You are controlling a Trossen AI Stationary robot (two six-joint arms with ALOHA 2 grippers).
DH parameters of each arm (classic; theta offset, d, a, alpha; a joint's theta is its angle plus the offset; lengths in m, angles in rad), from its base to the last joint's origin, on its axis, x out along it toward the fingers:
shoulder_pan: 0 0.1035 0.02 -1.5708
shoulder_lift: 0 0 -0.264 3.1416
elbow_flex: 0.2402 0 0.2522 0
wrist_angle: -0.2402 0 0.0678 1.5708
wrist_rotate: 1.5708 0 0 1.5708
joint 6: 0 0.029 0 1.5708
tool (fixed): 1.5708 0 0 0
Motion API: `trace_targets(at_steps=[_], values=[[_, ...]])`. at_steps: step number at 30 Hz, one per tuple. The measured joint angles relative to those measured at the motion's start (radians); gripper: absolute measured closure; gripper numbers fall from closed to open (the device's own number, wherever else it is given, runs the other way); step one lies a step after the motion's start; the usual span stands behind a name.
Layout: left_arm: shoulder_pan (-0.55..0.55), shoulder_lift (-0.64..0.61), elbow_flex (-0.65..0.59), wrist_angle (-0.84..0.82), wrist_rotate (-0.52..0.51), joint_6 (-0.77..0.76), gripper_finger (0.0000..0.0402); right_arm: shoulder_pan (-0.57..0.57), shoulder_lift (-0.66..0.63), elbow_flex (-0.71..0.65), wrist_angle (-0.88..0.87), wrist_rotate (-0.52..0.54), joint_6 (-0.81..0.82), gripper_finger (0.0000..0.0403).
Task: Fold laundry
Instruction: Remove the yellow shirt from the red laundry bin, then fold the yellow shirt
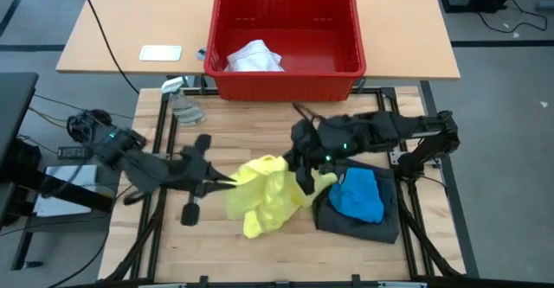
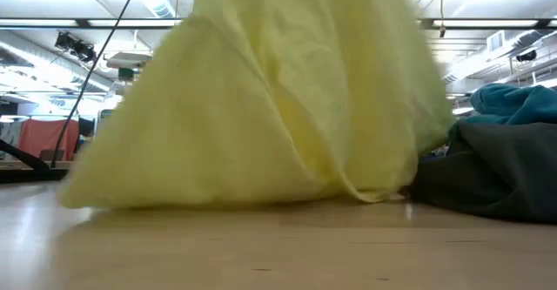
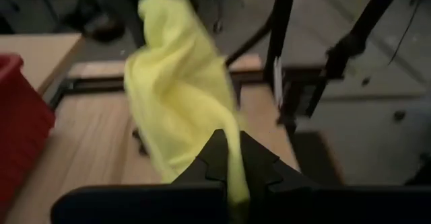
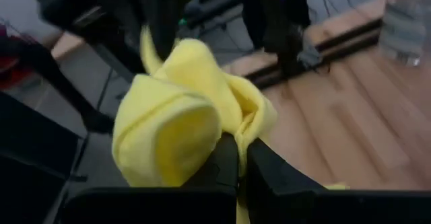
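- Between my two wrists hangs the yellow shirt (image 1: 264, 195), and each wrist camera gives what no other view does: my left tool (image 3: 234, 173) is pinched tight on a fold of it, and my right tool (image 4: 240, 158) is clamped just as tight on another bunch of the same cloth.
- From above, my left tool (image 1: 227, 181) sits at the shirt's left edge and my right tool (image 1: 310, 184) at its right edge, the cloth sagging between them onto the bench (image 1: 216, 245).
- At bench height, neither tool shows; the shirt (image 2: 261, 107) fills the picture as a tall yellow drape whose hem rests on the wood.
- Just right of the shirt lie the dark grey shorts (image 1: 359, 219) with the bright blue piece (image 1: 357, 193) heaped on top; the low view shows them touching the shirt's edge.
- Farther back, the overhead view shows a clear spray bottle (image 1: 182, 105) near the bench's far left corner.
- Beyond that, on a lighter bench, stands a red basket (image 1: 286, 80) with a white cloth (image 1: 254, 58) inside.
- Behind everything, the low view shows ceiling light strips.
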Motion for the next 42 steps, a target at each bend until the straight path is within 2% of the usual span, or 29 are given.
trace_targets(at_steps=[4,8,11,14,17,20,23,26,30,34,36,39,42], values=[[-0.003,-0.012,0.108,0.005,-0.004,0.020,0.0388,-0.040,-0.010,0.004,0.063,-0.109,-0.024,0.0390],[-0.007,-0.009,0.168,0.004,-0.012,0.043,0.0388,-0.080,-0.012,-0.006,0.060,-0.125,-0.067,0.0389],[0.013,-0.005,0.172,0.001,-0.023,0.054,0.0388,-0.116,-0.010,-0.020,0.052,-0.076,-0.062,0.0383],[0.022,-0.020,0.174,0.006,-0.065,0.025,0.0388,-0.136,-0.011,-0.029,0.009,-0.021,-0.044,0.0357],[0.016,-0.045,0.177,0.014,-0.108,-0.032,0.0388,-0.150,-0.010,-0.031,-0.134,0.067,-0.005,0.0322],[-0.005,-0.059,0.176,0.007,-0.207,-0.092,0.0388,-0.159,-0.006,-0.037,-0.325,0.122,0.065,0.0299],[-0.008,-0.056,0.175,-0.028,-0.252,-0.131,0.0388,-0.165,0.000,-0.095,-0.491,0.177,0.140,0.0294],[-0.004,-0.049,0.174,-0.083,-0.251,-0.181,0.0388,-0.185,0.000,-0.206,-0.527,0.200,0.171,0.0299],[0.032,-0.027,0.174,-0.167,-0.271,-0.203,0.0388,-0.264,-0.007,-0.371,-0.432,0.185,0.088,0.0320],[0.107,-0.019,0.172,-0.190,-0.322,-0.253,0.0384,-0.426,-0.006,-0.523,-0.169,0.065,-0.068,0.0352],[0.151,-0.018,0.173,-0.192,-0.327,-0.270,0.0382,-0.515,-0.006,-0.566,-0.049,0.006,-0.140,0.0369],[0.191,-0.012,0.173,-0.220,-0.325,-0.284,0.0383,-0.640,0.006,-0.601,0.090,-0.022,-0.234,0.0392],[0.229,0.000,0.173,-0.250,-0.331,-0.360,0.0386,-0.753,0.012,-0.620,0.193,-0.051,-0.285,0.0395]])
